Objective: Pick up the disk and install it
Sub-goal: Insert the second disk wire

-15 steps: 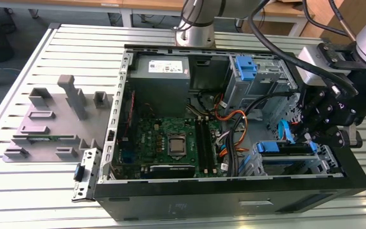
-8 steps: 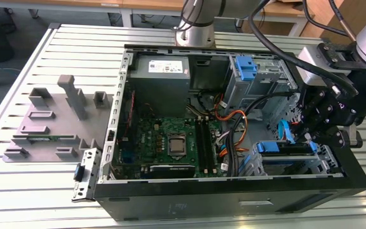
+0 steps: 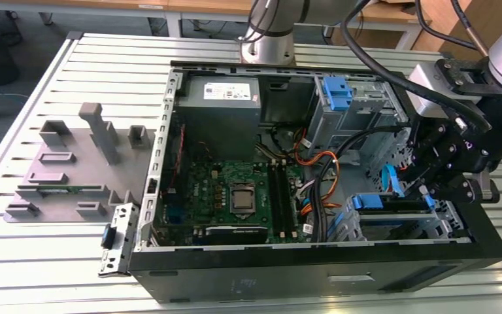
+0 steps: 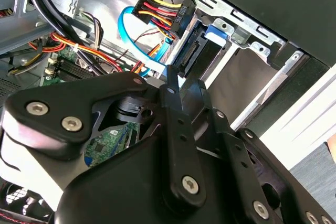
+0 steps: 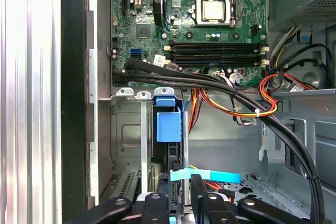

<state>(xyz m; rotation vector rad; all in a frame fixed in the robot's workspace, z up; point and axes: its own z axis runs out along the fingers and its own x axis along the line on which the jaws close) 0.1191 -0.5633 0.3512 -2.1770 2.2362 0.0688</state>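
Observation:
The disk [image 3: 380, 202] stands on edge in the drive cage [image 3: 447, 219] at the case's front corner, on the exterior view's right, its blue tab showing. In the first wrist view the blue tab of the disk [image 5: 169, 124] faces the motherboard. My gripper [image 5: 176, 195] is just short of the drive's other end, not shut on it. In the second wrist view my gripper [image 4: 182, 82] sits just behind the disk [image 4: 209, 51], whose connector edge is bare. From outside, my gripper [image 3: 418, 190] reaches down into the case beside the cage.
A light blue data cable [image 5: 210, 175] and a black power plug with coloured wires [image 4: 163, 6] hang close to the drive. Thick black cables [image 5: 210, 85] cross above the cage. A second blue bracket [image 3: 336, 91] sits in the upper bay. A grey fixture [image 3: 68, 163] lies outside the case.

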